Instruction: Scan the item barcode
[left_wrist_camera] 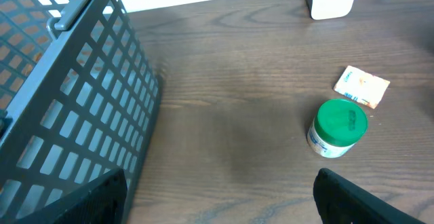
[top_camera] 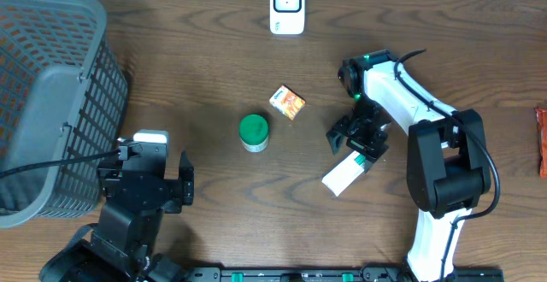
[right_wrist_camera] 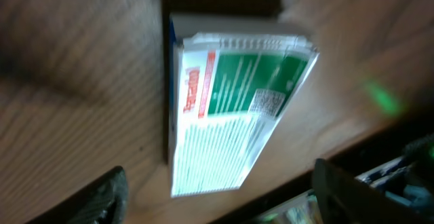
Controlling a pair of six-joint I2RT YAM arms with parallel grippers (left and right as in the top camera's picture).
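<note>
Cardboard, white with a green printed panel: this box (right_wrist_camera: 224, 115) is what we take for the item to scan. It lies flat on the wooden bench (top_camera: 188, 68) directly beneath the jaws of the right arm (top_camera: 397, 90), printed face up, with its long sides turned toward the two jaws. Those jaws stand wide open, one on either side, and neither presses on the box, so nothing is held.

A pale patch (right_wrist_camera: 268, 103) on the green panel may be the barcode, but it is too blurred for us to be sure.

We judge the box to be light and fairly stiff along its edges. Its broad faces would dent under a hard squeeze, and the glossy print may slip. We would close on the long narrow sides near the middle, gently, leaving the printed face uncovered.

The jaws of the left arm (top_camera: 137, 205) are open too, and empty, well apart from the box. Ahead of them to the right stands a green-lidded jar (left_wrist_camera: 337, 127), with a small orange-and-white packet (left_wrist_camera: 362, 86) just beyond it. A plastic basket (left_wrist_camera: 74, 115) sits close on their left. Far ahead of both pairs of jaws is a white unit (top_camera: 287, 6), probably the scanner.
</note>
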